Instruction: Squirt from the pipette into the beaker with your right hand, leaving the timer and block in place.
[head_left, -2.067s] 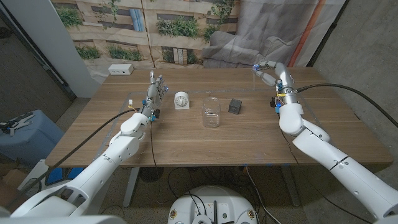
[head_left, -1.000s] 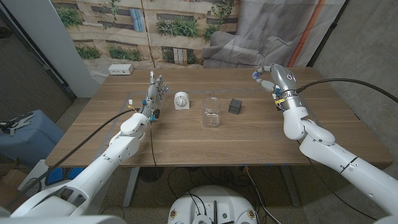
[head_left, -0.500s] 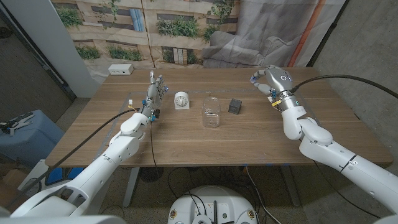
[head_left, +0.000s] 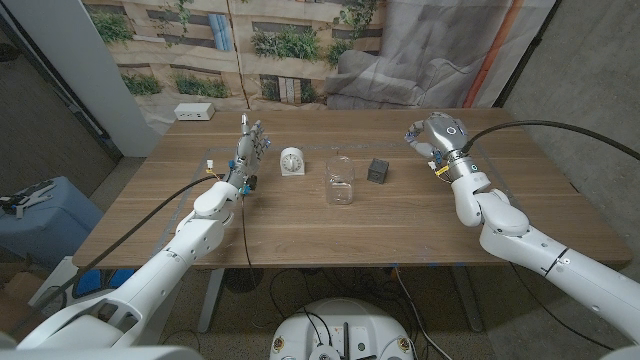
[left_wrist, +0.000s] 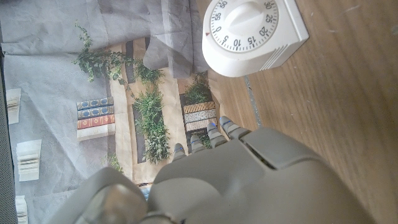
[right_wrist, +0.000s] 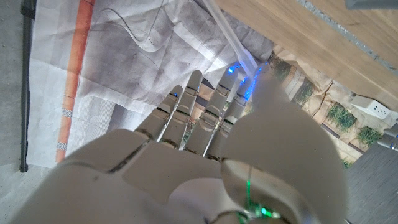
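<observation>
Clear plastic shows between the fingers of the right robot hand (head_left: 430, 134): in the right wrist view a thin see-through pipette (right_wrist: 231, 38) runs out from the fingertips, pinched there and lit faintly blue. The right robot hand hangs above the wooden worktop (head_left: 300, 225), raised and well apart from the glass beaker (head_left: 340, 180), which stands toward the left of that hand. Between the hand and the beaker, just beside the beaker, sits the small dark block (head_left: 378, 170). The white timer (head_left: 291, 160) stands on the beaker's far side, nearer the left robot hand (head_left: 249, 146), which points level, forward over the table, with its fingers apart and holds nothing.

By the look of things, the pickup is done and the carry is under way. Left to do: bring the pipette tip across over the beaker's mouth, passing above the block without nudging it, then squeeze. Whether the pipette holds any liquid cannot be told.
</observation>
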